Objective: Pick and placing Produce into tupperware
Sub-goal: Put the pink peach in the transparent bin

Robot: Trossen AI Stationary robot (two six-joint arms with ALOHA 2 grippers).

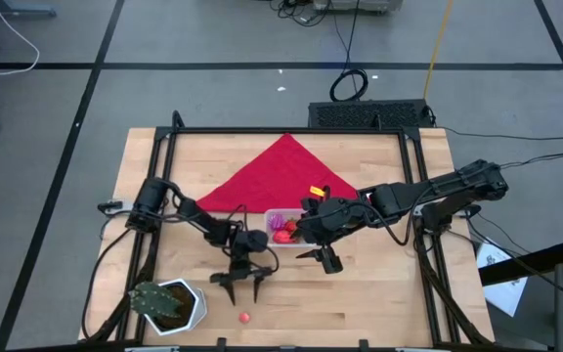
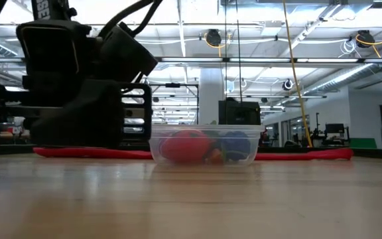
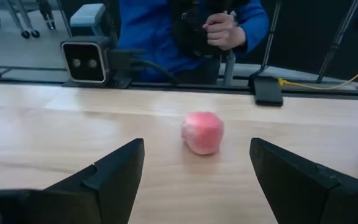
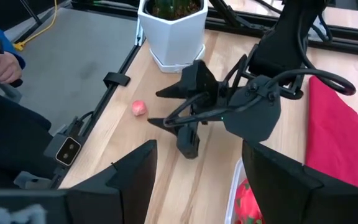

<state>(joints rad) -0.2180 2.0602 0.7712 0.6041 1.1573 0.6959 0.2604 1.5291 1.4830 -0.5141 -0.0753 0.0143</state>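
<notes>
The wooden counter [image 1: 379,284] carries a red triangular cloth [image 1: 280,176] toward its far side; a green plant in a white hexagonal pot [image 1: 169,305] stands at the near left corner; the clear tupperware [image 1: 280,228] sits just in front of the cloth and holds red and purple toy produce [image 1: 282,231]; the right gripper [image 1: 326,257] hovers just beside the tub's right end, fingers apart and empty; the left gripper [image 1: 244,284] points nearly level in front of the tub, fingers spread, empty; one small red toy fruit [image 1: 245,317] lies loose on the counter just beyond the left gripper, between its open fingers in the left wrist view, untouched.
</notes>
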